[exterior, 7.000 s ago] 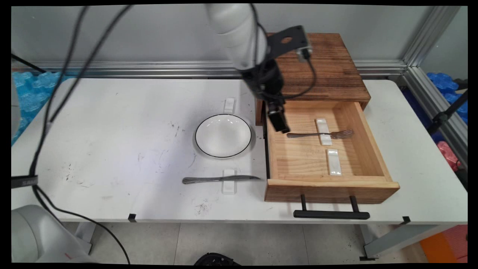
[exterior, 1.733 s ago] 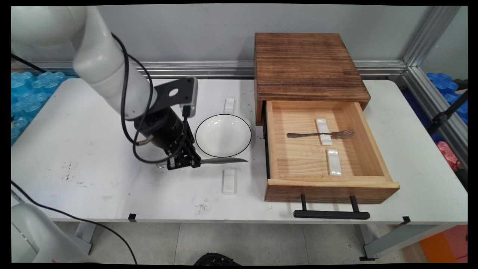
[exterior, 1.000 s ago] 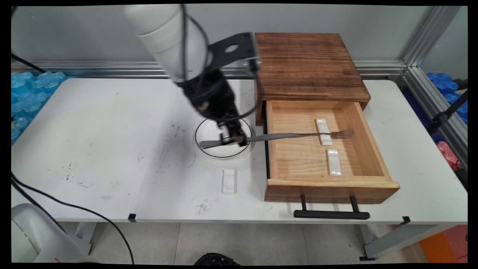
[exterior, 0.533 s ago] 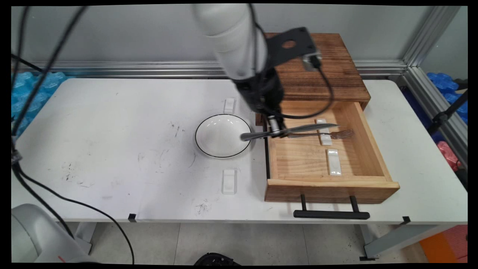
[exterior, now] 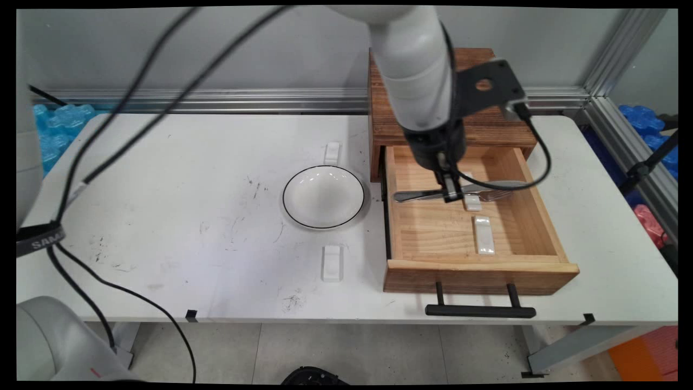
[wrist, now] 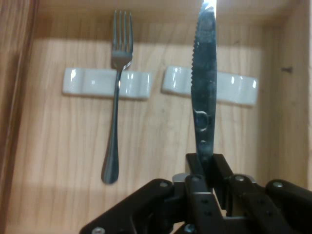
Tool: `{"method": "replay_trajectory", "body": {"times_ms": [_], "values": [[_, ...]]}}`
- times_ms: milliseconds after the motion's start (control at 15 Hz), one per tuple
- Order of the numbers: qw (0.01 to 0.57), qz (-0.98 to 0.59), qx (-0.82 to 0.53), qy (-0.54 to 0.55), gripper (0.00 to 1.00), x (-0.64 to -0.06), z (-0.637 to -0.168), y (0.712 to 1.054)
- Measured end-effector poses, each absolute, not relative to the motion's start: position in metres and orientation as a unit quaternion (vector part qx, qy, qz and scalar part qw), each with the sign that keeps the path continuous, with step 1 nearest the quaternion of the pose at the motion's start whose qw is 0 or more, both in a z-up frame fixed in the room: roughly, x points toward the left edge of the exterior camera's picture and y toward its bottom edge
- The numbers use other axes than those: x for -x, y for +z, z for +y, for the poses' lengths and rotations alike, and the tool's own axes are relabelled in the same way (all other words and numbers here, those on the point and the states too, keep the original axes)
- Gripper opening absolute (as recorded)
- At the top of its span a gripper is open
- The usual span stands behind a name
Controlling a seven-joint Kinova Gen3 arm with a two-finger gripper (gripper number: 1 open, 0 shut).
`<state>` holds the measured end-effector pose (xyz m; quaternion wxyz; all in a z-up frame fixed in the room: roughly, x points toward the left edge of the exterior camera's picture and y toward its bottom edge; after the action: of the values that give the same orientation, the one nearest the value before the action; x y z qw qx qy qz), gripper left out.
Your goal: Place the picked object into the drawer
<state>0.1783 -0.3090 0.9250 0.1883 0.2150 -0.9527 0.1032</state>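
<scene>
My gripper (exterior: 449, 192) (wrist: 204, 170) is shut on a steel table knife (exterior: 460, 189) (wrist: 204, 102) and holds it level above the open wooden drawer (exterior: 536, 206). In the hand view the serrated blade points away from me and hangs over the empty white rest (wrist: 229, 87) (exterior: 483, 234). A fork (wrist: 116, 97) (exterior: 495, 195) lies across the other white rest (wrist: 105, 83) (exterior: 472, 203) on the drawer floor. In the main view the knife's handle end reaches toward the drawer's left wall.
The drawer sticks out of a dark wooden cabinet (exterior: 476, 116) at the back right; its black handle (exterior: 480, 311) overhangs the table's front edge. A white black-rimmed plate (exterior: 324, 196) stands mid-table, with a white rest behind it (exterior: 332, 153) and another in front (exterior: 332, 262).
The gripper took the knife off the front table rest, lifted it and carried it right, past the plate, to above the drawer. In the last half second it moved further right over the drawer.
</scene>
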Motion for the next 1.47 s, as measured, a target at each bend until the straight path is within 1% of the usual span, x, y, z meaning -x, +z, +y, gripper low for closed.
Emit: {"method": "replay_trajectory", "body": {"times_ms": [400,800,1133,1467], "values": [[0.166,-0.960,-0.200,0.103,0.00,-0.142,-0.333,0.879],[0.145,-0.967,-0.186,0.095,0.00,-0.129,-0.348,0.839],[0.139,-0.970,-0.176,0.090,0.00,-0.122,-0.354,0.817],[0.143,-0.971,-0.169,0.088,0.00,-0.115,-0.359,0.805]]}}
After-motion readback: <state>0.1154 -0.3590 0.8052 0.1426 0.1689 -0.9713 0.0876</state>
